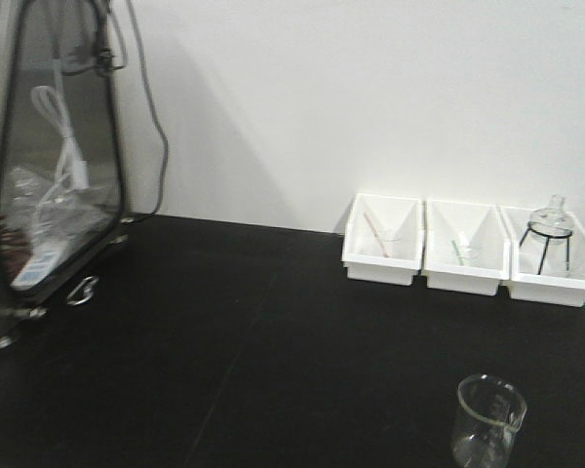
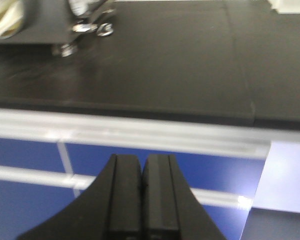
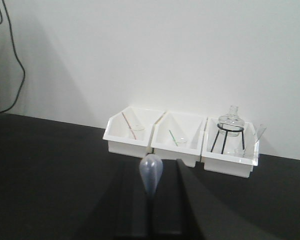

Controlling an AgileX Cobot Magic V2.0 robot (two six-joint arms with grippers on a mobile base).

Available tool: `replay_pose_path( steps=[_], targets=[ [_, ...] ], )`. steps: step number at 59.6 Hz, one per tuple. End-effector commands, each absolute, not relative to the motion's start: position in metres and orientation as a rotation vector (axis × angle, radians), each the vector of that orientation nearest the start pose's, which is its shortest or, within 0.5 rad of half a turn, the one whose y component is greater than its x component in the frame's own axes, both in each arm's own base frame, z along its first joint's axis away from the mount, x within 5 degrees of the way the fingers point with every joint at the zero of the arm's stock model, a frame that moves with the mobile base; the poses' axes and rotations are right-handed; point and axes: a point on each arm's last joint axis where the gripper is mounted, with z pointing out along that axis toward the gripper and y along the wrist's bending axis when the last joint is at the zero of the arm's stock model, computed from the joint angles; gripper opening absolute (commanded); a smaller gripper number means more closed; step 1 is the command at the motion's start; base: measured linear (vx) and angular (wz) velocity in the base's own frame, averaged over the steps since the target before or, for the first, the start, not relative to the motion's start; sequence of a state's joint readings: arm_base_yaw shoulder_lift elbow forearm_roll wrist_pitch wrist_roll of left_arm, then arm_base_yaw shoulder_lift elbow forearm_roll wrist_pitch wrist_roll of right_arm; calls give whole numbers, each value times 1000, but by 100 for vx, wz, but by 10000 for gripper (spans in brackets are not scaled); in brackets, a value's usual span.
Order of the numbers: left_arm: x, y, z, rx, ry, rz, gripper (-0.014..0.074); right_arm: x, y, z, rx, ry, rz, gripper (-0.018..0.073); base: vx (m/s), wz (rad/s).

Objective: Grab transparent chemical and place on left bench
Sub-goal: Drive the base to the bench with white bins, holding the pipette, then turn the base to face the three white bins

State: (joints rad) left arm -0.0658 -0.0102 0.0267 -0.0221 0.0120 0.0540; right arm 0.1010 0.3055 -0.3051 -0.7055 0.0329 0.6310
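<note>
The left gripper [image 2: 141, 161] hung clenched on nothing, pads pressed together, before the blue cabinet front [image 2: 215, 170] under the left bench [image 2: 165, 65]. The right gripper [image 3: 150, 164] flanked the pale stirrer of the transparent chemical [image 3: 151, 177]; I could not tell whether it was gripping the glass. Only the front view showed the beaker's wall, low at the bench's near right with its base cut off. Beyond it, black counter ran to three white bins [image 1: 465, 281] by the wall, which held a red-stirrer beaker [image 1: 385, 237], a green-stirrer beaker [image 1: 465, 253] and a tripod flask [image 1: 549, 219]. A glass-fronted case [image 1: 58, 146] stood far left.
</note>
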Motion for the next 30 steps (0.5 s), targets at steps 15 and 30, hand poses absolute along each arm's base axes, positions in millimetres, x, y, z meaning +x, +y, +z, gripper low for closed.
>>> replay_pose_path(
  steps=[15,30],
  targets=[
    [55,-4,206,64,1429,-35,-3,80,9,307,-142,1438,29,-4,30,-34],
    [55,-4,206,64,1429,-35,-3,80,9,307,-142,1438,29,-4,22,-34]
  ],
)
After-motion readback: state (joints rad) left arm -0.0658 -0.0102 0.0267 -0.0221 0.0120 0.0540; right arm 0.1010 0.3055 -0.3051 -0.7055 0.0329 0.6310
